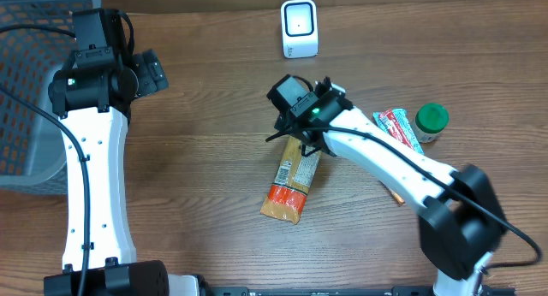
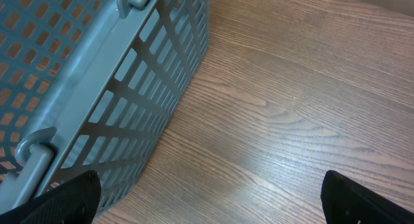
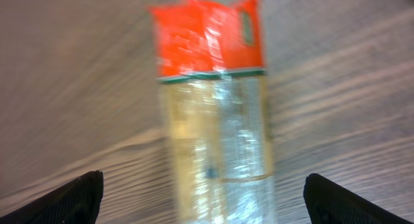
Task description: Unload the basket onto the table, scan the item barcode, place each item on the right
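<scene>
Two arms at one table [image 1: 214,99]. The left arm [image 1: 90,176] runs up the left side. The right arm [image 1: 385,155] reaches from the near right corner toward the middle.

Left gripper [image 2: 208,195]: fingers spread wide, nothing between them, only bare wood below. It sits just beside the one grey basket [image 1: 26,142] at the far left. In the left wrist view we see the basket's lattice wall and rim close on the left.

Right gripper [image 3: 204,188]: also spread wide, holding nothing. One snack packet [image 1: 289,186] lies flat mid-table, orange end toward the near edge, clear labelled end toward the far side. In the right wrist view the packet sits between the two fingers with a gap on each side. That view is blurred, so we cannot read any print or pick out a barcode. From overhead the gripper is over the packet's far end. We cannot tell whether it touches.

One white scanner [image 1: 300,28] stands at the far edge, centre, well apart from the snack packet.

On the right we count one red-and-white packet [image 1: 399,129] and one green-lidded jar [image 1: 431,122], side by side. One small orange thing [image 1: 395,194] pokes out from under the right arm, too hidden to name.
</scene>
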`<state>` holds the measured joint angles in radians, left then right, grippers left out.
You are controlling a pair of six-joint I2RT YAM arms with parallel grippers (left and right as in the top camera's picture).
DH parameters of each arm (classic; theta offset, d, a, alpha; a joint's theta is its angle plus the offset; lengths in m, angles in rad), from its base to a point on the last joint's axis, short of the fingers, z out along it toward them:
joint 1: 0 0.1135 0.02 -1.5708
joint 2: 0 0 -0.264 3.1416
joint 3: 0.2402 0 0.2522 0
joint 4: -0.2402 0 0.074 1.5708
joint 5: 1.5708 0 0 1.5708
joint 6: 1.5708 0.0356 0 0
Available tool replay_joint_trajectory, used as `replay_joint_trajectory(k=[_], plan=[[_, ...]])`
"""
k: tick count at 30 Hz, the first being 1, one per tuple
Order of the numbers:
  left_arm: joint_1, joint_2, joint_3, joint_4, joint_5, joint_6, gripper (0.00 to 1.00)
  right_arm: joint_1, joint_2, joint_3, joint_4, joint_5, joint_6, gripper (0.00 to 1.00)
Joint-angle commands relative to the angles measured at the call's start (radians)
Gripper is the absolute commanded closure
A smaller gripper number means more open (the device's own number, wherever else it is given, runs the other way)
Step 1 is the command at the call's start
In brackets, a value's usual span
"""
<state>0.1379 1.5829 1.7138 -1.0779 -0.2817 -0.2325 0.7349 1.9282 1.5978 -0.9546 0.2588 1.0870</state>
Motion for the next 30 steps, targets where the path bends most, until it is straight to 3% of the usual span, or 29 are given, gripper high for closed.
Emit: replay_joint_trajectory(k=[1, 30], plan=[[-0.001, -0.014, 0.018, 0.001, -0.013, 0.008, 0.0, 0.006, -0.06, 0.032, 0.014, -0.014, -0.04, 0.0], [-0.001, -0.014, 0.018, 0.0, -0.013, 0.008, 0.0, 0.005, -0.058, 0.031, 0.015, -0.051, -0.041, 0.0]])
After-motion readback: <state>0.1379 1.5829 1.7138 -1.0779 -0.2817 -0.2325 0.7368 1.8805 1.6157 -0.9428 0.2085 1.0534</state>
